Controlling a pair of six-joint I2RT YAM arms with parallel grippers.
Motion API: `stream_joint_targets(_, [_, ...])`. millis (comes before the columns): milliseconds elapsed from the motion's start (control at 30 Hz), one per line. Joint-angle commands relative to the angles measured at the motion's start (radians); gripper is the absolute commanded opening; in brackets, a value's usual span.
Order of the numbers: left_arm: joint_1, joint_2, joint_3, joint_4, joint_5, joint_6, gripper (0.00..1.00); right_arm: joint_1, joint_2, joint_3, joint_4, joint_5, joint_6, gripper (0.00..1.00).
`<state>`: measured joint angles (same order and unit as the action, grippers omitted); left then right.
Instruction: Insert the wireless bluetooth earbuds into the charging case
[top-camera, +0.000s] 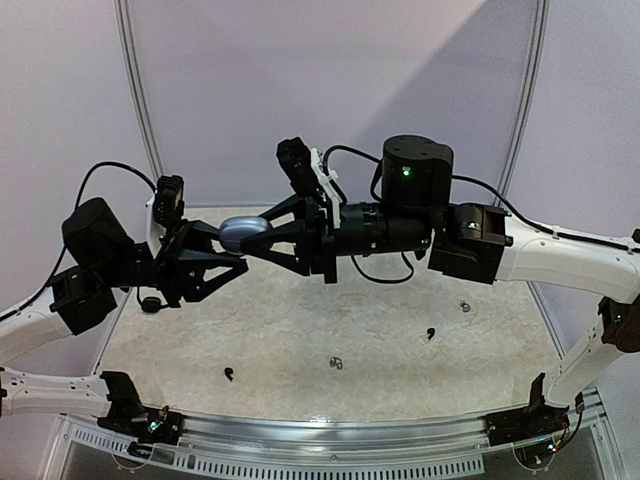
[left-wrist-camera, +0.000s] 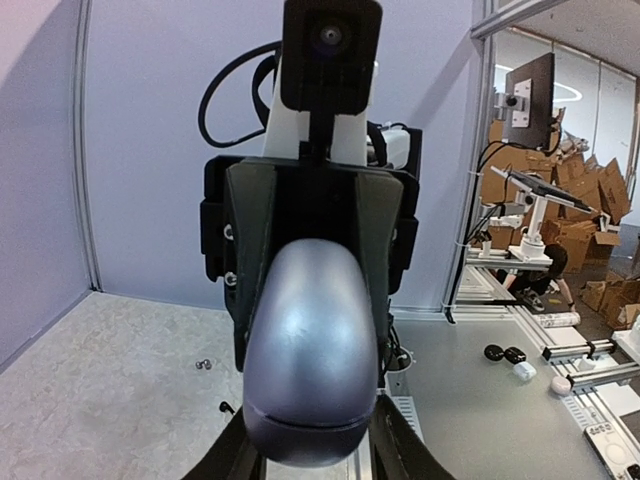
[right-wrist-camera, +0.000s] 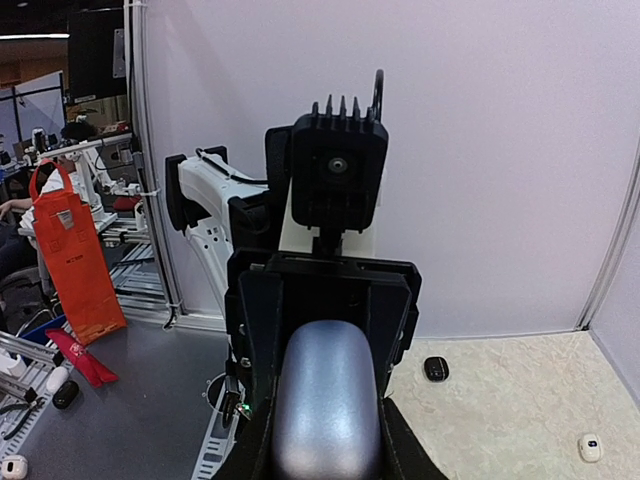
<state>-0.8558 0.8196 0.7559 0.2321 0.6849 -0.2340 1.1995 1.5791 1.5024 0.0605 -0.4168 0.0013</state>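
Right claw clamps the grey case (top-camera: 246, 232), left claw part open around its other end, aloft, likely to open it. Earbuds (top-camera: 336, 362) lie on the counter (top-camera: 300, 320) below.

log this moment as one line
left tool: part open at case | right tool: shut on case | case: held in the air between both tools | earbuds: loose on table
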Motion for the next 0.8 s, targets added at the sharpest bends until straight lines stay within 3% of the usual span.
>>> stream_joint_targets(0, [-0.019, -0.011, 0.0, 0.024, 0.015, 0.009, 0.35, 0.0, 0.023, 0.01, -0.06, 0.057, -0.03, 0.0])
stream_joint_targets(367, [-0.019, -0.009, -0.003, 0.028, 0.009, 0.007, 0.27, 0.0, 0.029, 0.015, -0.15, 0.089, -0.088, 0.0])
stream_joint_targets(600, [-0.019, -0.003, 0.001, 0.021, 0.03, 0.02, 0.36, -0.001, 0.024, 0.017, -0.2, 0.106, -0.115, 0.0])
stream_joint_targets(667, [-0.019, 0.001, 0.005, 0.019, 0.033, 0.019, 0.3, -0.001, 0.023, 0.016, -0.207, 0.11, -0.119, 0.0])
stream_joint_targets(767, [-0.019, 0.004, 0.008, 0.014, 0.037, 0.018, 0.13, -0.001, 0.019, 0.009, -0.191, 0.108, -0.111, 0.0])
